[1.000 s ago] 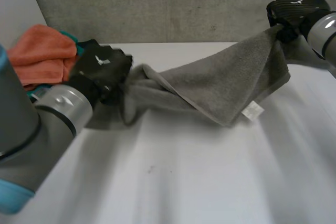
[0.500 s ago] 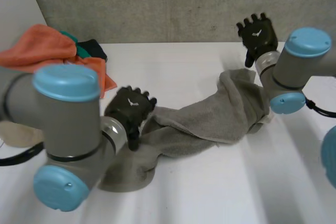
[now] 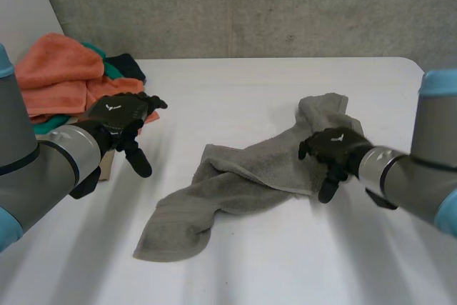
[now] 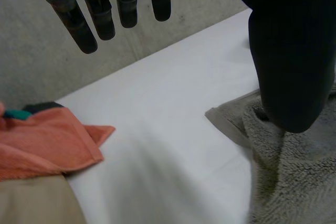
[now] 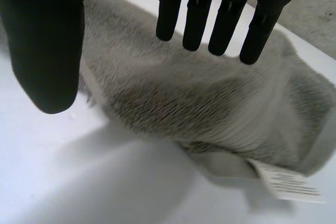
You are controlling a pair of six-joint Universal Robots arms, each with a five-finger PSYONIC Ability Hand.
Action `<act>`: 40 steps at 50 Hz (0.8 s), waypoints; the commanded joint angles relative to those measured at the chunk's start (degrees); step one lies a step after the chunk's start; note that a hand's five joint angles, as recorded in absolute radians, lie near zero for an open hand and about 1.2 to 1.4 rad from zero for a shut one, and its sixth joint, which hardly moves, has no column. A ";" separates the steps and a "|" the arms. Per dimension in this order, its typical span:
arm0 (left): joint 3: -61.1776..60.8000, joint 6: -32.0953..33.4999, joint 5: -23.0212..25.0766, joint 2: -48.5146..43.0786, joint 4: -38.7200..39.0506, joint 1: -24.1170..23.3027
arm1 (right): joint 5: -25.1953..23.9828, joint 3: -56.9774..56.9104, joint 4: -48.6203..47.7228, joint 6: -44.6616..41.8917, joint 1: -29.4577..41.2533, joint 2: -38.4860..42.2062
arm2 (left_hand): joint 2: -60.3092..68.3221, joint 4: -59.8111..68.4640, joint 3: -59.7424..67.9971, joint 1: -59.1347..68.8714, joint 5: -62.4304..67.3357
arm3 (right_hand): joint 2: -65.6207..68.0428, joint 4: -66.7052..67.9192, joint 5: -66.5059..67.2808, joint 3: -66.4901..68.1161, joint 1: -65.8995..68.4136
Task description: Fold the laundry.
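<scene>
One grey towel [image 3: 243, 176] lies crumpled on the white table [image 3: 235, 83], running from near the middle toward the right arm's side; neither of the two hands holds it. The left hand [image 3: 118, 116] hangs above bare table between the towel and the pile, its fingers [image 4: 105, 14] straight and spread well apart from the thumb, holding nothing; in its wrist view the towel's near end [image 4: 294, 177] lies under the thumb. The right hand [image 3: 332, 148] is over the towel's right-hand end, fingers [image 5: 197, 14] straight and wide of the thumb, nothing gripped; I cannot tell whether it touches the cloth. One white label [image 5: 286, 184] sticks out from the towel's edge. At the table's far left sits one pile of four cloths: one orange cloth [image 3: 57, 73], one teal cloth [image 3: 114, 71], one dark cloth [image 3: 130, 66], one beige cloth [image 4: 37, 203].
</scene>
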 commanded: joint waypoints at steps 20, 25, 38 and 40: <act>2.21 -0.87 0.73 -6.81 0.34 0.61 | 3.38 4.18 -22.75 1.21 0.63 -10.82 | -1.61 -1.34 -2.17 -0.75 -2.84 | 51.00 50.78 50.49 50.98 50.92; 5.55 -1.57 1.17 -11.38 -0.19 0.08 | 0.57 1.37 -16.08 3.76 0.89 -15.66 | -1.61 -1.34 -2.17 -0.75 -2.84 | 51.00 50.78 50.49 50.98 50.92; 12.41 -9.48 7.48 -21.58 -5.36 -5.10 | -4.36 -9.08 -8.77 5.79 1.95 -23.13 | -1.61 -1.34 -2.17 -0.75 -2.84 | 51.00 50.78 50.49 50.98 50.92; 12.59 -9.57 8.63 -22.03 -6.42 -5.37 | -4.36 -10.23 -8.77 6.31 1.42 -23.40 | -1.61 -1.34 -2.17 -0.75 -2.84 | 51.00 50.78 50.49 50.98 50.92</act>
